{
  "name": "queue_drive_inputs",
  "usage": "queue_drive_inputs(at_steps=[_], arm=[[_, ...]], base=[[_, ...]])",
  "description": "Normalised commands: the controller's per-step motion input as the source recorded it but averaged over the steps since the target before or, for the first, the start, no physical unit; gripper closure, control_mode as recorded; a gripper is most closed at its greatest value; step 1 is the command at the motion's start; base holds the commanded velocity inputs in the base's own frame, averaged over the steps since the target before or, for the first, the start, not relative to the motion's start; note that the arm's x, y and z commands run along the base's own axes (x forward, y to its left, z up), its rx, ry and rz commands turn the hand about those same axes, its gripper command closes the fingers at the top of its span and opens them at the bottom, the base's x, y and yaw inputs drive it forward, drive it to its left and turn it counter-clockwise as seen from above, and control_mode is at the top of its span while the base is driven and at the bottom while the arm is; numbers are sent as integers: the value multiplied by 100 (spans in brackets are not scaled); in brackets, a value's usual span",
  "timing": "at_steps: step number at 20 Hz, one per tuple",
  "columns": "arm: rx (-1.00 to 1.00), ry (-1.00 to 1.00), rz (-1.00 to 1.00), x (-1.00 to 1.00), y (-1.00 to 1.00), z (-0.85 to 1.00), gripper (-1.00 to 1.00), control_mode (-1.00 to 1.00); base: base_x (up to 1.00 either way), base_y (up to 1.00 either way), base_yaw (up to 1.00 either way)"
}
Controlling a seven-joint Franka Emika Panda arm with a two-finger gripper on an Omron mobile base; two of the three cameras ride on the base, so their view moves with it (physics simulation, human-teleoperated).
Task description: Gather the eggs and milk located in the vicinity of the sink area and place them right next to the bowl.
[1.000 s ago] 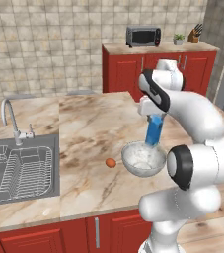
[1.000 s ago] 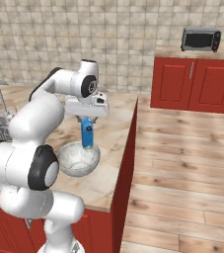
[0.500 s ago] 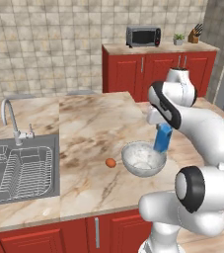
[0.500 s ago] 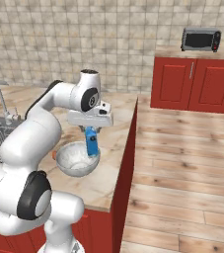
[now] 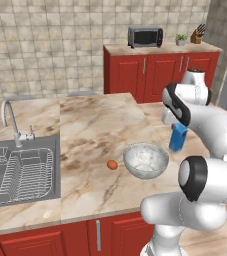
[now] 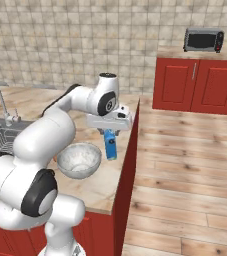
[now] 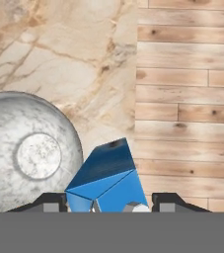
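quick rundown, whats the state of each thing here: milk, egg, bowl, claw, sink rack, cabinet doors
milk carton: held in the claw, beside the bowl, near the counter's edge
egg: lying on the counter, on the sink side of the bowl, apart from it
bowl: upright, empty
claw: shut on the milk carton
dish rack: sitting in the sink
cabinet doors: closed

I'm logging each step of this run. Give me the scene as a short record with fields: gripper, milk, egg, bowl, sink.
gripper: shut on the milk, over the counter's edge
milk: blue carton, held upright beside the bowl, on the side away from the sink
egg: on the counter, just beside the bowl, sink side
bowl: empty, upright on the counter
sink: far end of the counter, wire rack inside
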Motion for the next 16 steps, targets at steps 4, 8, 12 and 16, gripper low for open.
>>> queue_drive_inputs(at_steps=[4, 8, 12, 16], arm=[[0, 0, 0, 0, -4, -6, 100, -100], [0, 0, -1, 0, 0, -40, 100, -100], [0, 0, -3, 0, 0, -51, 100, -100], [0, -1, -5, 0, 0, -28, 100, -100]], base=[[0, 0, 0], [0, 0, 0], [0, 0, 0], [0, 0, 0]])
